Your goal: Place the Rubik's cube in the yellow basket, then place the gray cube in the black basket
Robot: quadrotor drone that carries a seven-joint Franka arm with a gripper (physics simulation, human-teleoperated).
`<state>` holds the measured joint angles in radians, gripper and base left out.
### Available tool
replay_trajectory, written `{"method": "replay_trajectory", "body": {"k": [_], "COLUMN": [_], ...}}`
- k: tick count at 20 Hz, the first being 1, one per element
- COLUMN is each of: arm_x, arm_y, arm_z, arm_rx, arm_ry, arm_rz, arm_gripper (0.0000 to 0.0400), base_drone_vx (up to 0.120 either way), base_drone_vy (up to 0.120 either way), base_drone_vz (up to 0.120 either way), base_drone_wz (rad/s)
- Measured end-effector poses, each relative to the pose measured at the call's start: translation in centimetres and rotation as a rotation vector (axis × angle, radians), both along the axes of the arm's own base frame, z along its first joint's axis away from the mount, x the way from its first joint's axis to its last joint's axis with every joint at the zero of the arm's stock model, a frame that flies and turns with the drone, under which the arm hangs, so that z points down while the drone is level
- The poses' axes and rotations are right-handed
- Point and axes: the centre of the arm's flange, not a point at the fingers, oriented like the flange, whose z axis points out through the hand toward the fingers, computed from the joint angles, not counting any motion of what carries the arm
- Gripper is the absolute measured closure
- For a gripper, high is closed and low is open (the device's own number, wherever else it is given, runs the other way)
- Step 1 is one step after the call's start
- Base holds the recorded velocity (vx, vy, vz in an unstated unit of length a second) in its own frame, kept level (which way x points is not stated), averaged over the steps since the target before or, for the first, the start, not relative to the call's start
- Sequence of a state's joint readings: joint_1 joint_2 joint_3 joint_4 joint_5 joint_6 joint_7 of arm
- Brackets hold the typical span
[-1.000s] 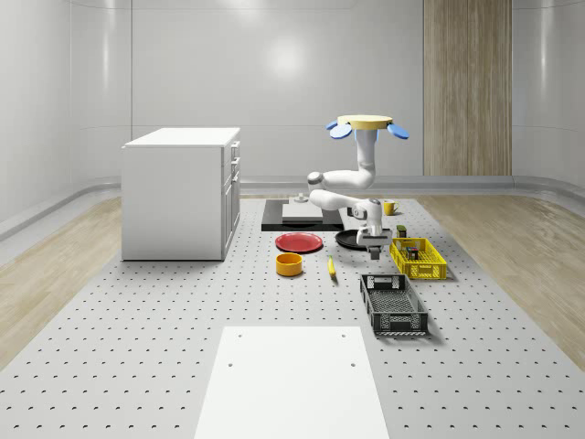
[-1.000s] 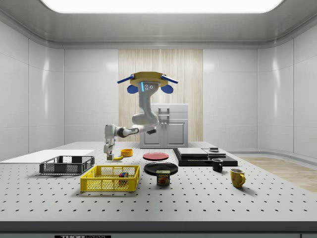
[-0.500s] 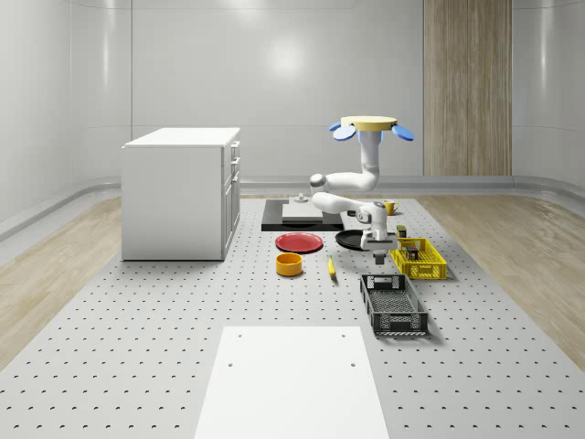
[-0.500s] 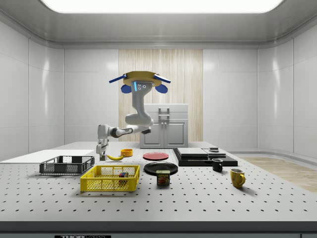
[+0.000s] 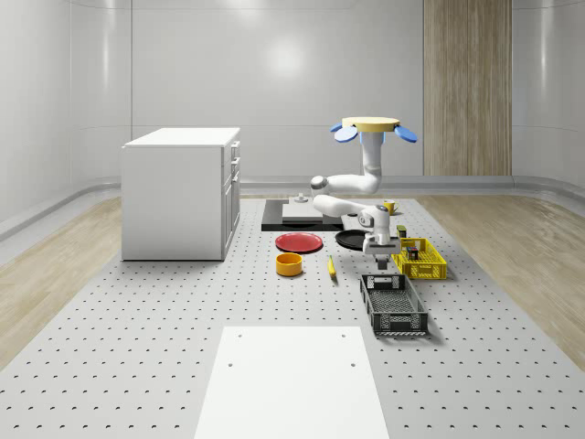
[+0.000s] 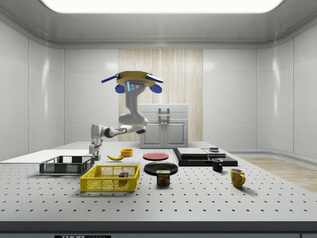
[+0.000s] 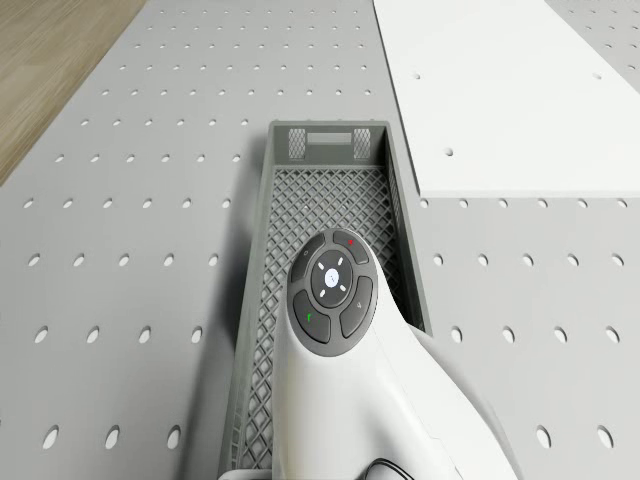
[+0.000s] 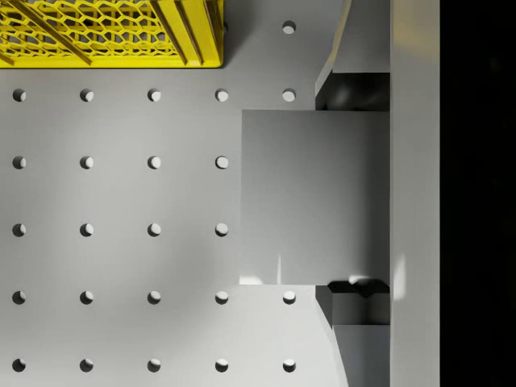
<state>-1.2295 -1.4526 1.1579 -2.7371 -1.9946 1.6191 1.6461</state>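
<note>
Overhead, the yellow-topped quadrotor drone with blue rotors [image 5: 375, 127] hovers above the perforated gray table [image 5: 137, 347], roughly over the black round pan [image 5: 351, 240] behind the baskets. Its white jointed arm [image 6: 130, 111] reaches down and out, ending in the two-finger gripper [image 5: 380, 263], which hangs just above the far end of the black mesh plastic basket [image 5: 395, 307]. In the side view the gripper [image 6: 92, 150] stands over that basket's [image 6: 66, 165] right end. The wrist view shows the plain gray cube [image 8: 314, 197] clamped between the two fingers [image 8: 355, 76], with a corner of the yellow mesh plastic basket [image 8: 105, 32] nearby on the table. The yellow basket [image 6: 110, 178] holds a small multicoloured block [image 6: 122, 174], probably the Rubik's cube, though it is too small to confirm. Beside the baskets lie a yellow banana [image 6: 115, 157], an orange round bowl [image 5: 289, 264] and a red flat plate [image 5: 299, 242]; a white cabinet [image 5: 181, 192] stands at the whole-scene view's left
</note>
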Motion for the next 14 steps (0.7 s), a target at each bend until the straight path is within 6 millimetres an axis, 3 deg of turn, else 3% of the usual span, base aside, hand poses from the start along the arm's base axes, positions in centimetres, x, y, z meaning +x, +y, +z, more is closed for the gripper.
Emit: {"method": "replay_trajectory", "body": {"k": [8,12,14], "arm_x": [0.00,0.00,0.00], "arm_y": [0.00,0.00,0.00], "arm_z": [0.00,0.00,0.00], "arm_rx": [0.000,0.000,0.000], "arm_ry": [0.000,0.000,0.000], "arm_rz": [0.000,-0.002,-0.001], "arm_gripper": [0.0149,0.0149,0.0149], "base_drone_vx": [0.120,0.120,0.120], "base_drone_vy": [0.000,0.000,0.000], "base_drone_vz": [0.000,0.110,0.000], "base_drone_wz": [0.000,0.000,0.000]}}
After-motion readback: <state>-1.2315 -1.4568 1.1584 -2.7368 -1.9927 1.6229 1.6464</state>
